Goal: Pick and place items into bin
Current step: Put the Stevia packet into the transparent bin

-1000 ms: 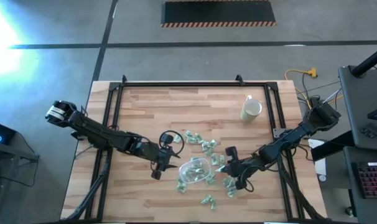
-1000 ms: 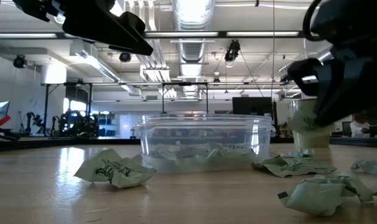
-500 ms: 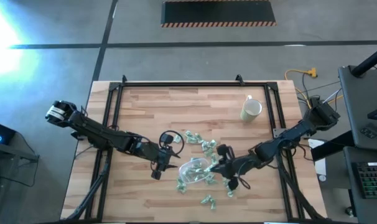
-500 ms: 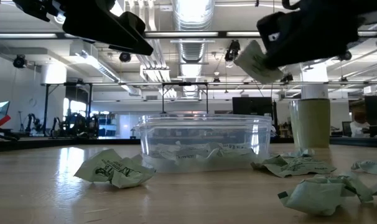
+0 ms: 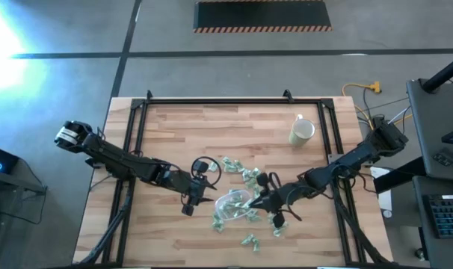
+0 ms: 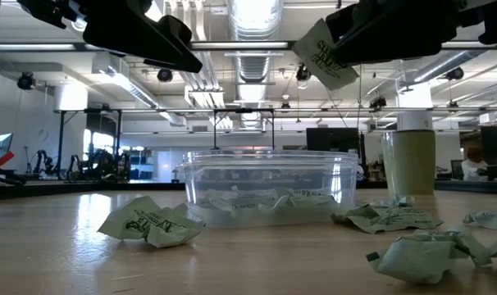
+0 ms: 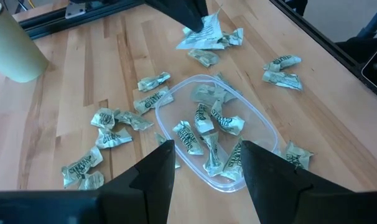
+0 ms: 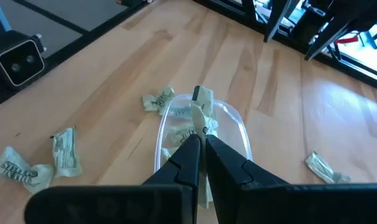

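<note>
My right gripper (image 8: 203, 133) is pinched shut on one pale-green wrapped piece (image 6: 321, 56), the two fingers pressed together with the wrapper sticking out past their tips; I hold it in the air above the near-right rim of the bin (image 5: 235, 203), raised clear of the table (image 5: 234, 131), and in the low view the piece hangs tilted above the bin's right side (image 6: 269, 185). My left gripper (image 7: 204, 165) waits on the bin's other side, just beside it, with its fingers partly open and nothing between them, hovering over the bin's edge. The bin sits on the wood toward the front middle of the table and already holds several wrapped pieces (image 7: 204, 124) lying loose on its floor. More items lie scattered around it: a cluster (image 5: 241, 172) just behind the bin toward the mug, a few (image 5: 220, 220) at its front-left edge, and a couple (image 5: 250, 240) farther forward near the table's front edge. In the low view one crumpled piece (image 6: 152, 224) lies on the wood left of the bin and others (image 6: 393, 218) to its right. The cream mug (image 5: 301, 132) stands upright well apart from the bin, toward the back right of the table
</note>
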Tool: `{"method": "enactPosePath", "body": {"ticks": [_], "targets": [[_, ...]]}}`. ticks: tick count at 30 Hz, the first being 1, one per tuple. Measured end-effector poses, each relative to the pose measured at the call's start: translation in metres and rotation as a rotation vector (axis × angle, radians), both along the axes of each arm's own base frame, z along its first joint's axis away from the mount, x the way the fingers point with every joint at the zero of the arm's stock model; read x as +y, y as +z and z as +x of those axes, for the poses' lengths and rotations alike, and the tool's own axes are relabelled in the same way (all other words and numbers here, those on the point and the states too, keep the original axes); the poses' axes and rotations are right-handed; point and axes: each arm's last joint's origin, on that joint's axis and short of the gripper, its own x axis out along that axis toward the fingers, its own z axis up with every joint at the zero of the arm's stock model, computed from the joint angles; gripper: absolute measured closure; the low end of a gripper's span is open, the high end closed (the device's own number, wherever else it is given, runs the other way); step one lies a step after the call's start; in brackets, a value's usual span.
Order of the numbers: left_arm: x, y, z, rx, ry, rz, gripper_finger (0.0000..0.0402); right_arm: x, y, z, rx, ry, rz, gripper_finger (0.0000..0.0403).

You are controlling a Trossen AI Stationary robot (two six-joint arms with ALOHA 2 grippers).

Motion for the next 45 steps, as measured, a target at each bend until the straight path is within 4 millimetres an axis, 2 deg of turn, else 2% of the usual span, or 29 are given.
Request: {"method": "enactPosePath", "body": {"ticks": [5,12,16,20,27,32,35,40,43,45], "targets": [[0.000,0.000,0.000,0.000,0.000,0.000,0.0235,0.002,-0.009,0.005,0.006,0.007,-0.007,0.0385],[0.000,0.000,0.000,0.001,0.000,0.000,0.0235,0.003,-0.037,0.026,0.078,-0.001,-0.059,0.0385],[0.000,-0.001,0.000,0.004,0.000,0.001,0.0235,0.002,-0.044,0.037,0.096,-0.018,-0.070,0.0383],[0.000,-0.003,-0.001,0.010,0.000,0.002,0.0235,0.001,-0.040,0.039,0.089,-0.025,-0.061,0.0362],[0.000,-0.006,-0.002,0.015,0.000,0.003,0.0235,0.000,-0.035,0.037,0.085,-0.038,-0.036,0.0295],[-0.001,-0.007,-0.002,0.028,0.024,-0.045,0.0235,0.001,-0.032,0.033,0.103,-0.023,-0.059,0.0263],[-0.005,-0.011,-0.006,0.047,0.013,-0.055,0.0235,0.003,-0.027,0.026,0.133,-0.016,-0.061,0.0254],[-0.025,-0.014,-0.015,0.049,-0.037,-0.058,0.0235,0.007,-0.015,0.016,0.139,0.007,-0.061,0.0255],[-0.032,-0.014,-0.021,0.024,0.044,0.029,0.0235,0.007,-0.008,0.010,0.138,0.014,-0.061,0.0261],[-0.030,-0.016,-0.023,-0.004,0.152,0.136,0.0235,0.007,-0.005,0.008,0.137,0.016,-0.058,0.0265]]}}
